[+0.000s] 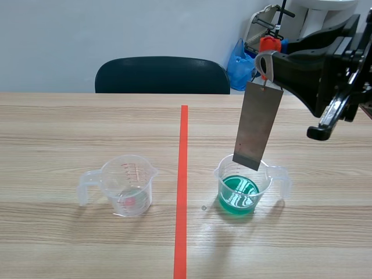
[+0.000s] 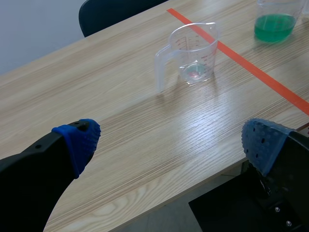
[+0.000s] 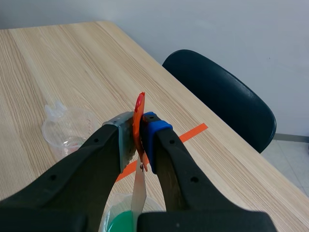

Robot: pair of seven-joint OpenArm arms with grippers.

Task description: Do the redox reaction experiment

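Observation:
My right gripper (image 1: 268, 65) is raised over the right half of the table, shut on an orange clip (image 3: 139, 112). A grey metal plate (image 1: 257, 127) hangs from the clip. The plate's lower edge is just above the rim of a clear cup holding green liquid (image 1: 240, 189); it does not reach the liquid. In the right wrist view the plate (image 3: 139, 192) drops from between the fingers toward that green cup (image 3: 120, 223). A second clear cup (image 1: 127, 185), nearly empty with a trace of liquid, stands left of the tape. My left gripper (image 2: 169, 142) is open over the near table edge, far from that clear cup (image 2: 192, 52).
An orange-red tape line (image 1: 182, 174) runs down the table between the two cups. A dark chair (image 1: 161, 75) stands behind the far edge, with a blue bag (image 1: 239, 63) and equipment at the back right. Bare wood surrounds both cups.

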